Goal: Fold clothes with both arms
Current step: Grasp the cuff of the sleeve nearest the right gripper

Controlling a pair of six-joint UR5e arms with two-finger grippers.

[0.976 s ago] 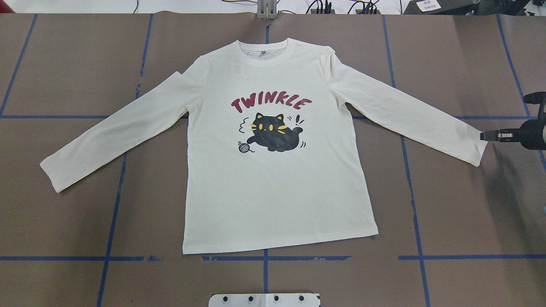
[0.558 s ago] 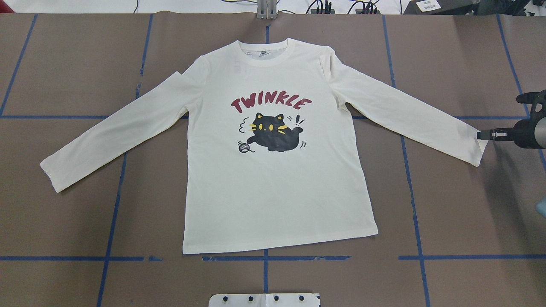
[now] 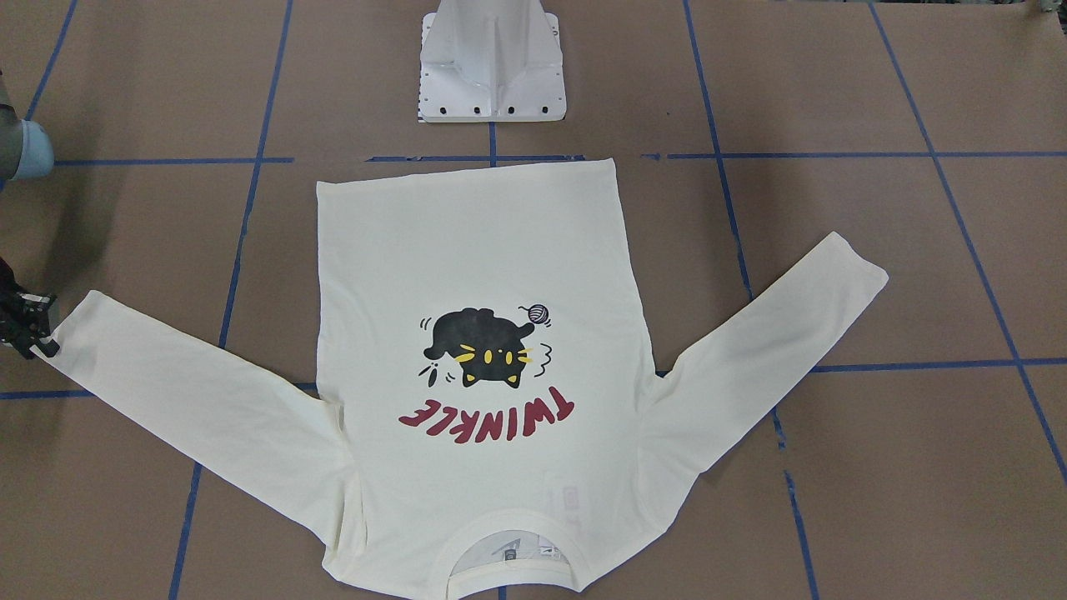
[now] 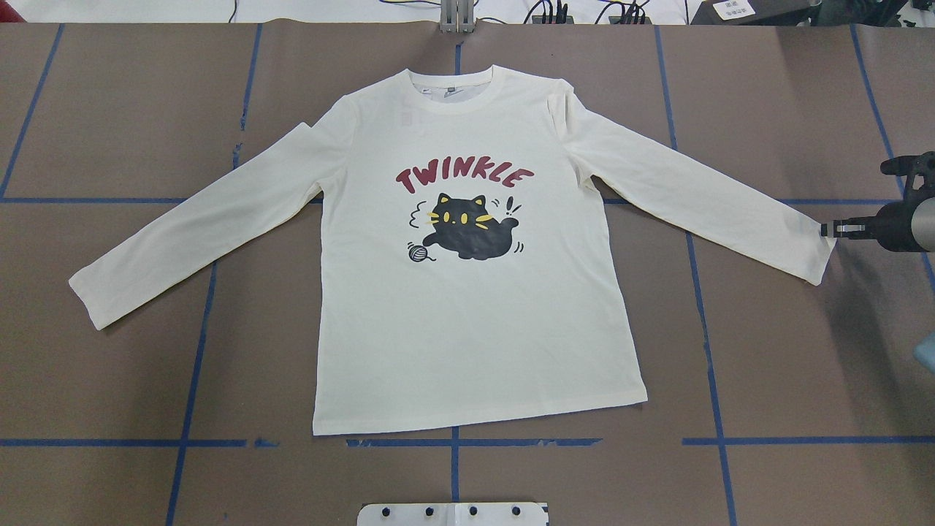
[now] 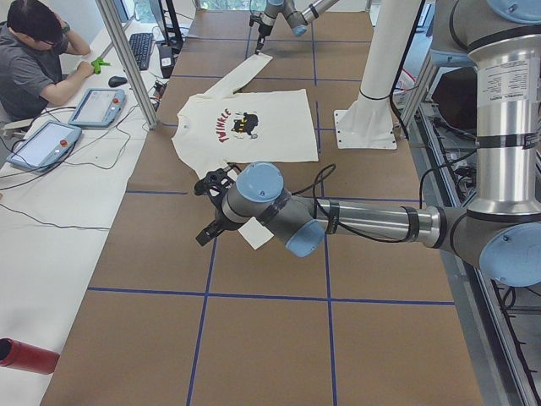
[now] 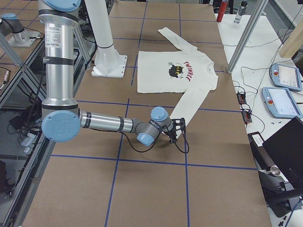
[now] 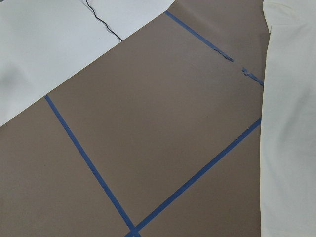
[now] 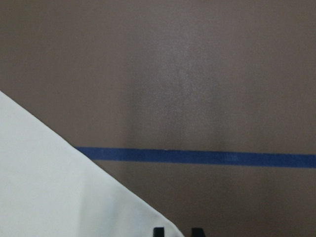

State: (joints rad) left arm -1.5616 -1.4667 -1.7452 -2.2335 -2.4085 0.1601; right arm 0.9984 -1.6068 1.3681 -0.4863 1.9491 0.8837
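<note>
The cream shirt (image 4: 467, 314) lies flat and front up, both sleeves spread, the cat and "TWINKLE" print showing (image 3: 475, 242). My right gripper (image 4: 827, 229) sits at the cuff of the sleeve on the overhead view's right (image 4: 814, 252). In the right wrist view its fingertips (image 8: 159, 232) stand a little apart with the cloth edge running between them; it is closing on the cuff but not yet shut. The left gripper (image 5: 205, 209) shows only in the exterior left view, hovering beside the other cuff (image 5: 258, 235). I cannot tell whether it is open or shut.
The white pedestal base (image 3: 492, 67) stands at the robot's side of the brown table, which is crossed by blue tape lines (image 4: 190, 380). A person (image 5: 34, 59) sits at a side desk with tablets (image 5: 97, 106). Bottles (image 6: 223, 9) stand at the far end.
The right gripper has edged left onto the sleeve cuff. The shirt lies as before.
</note>
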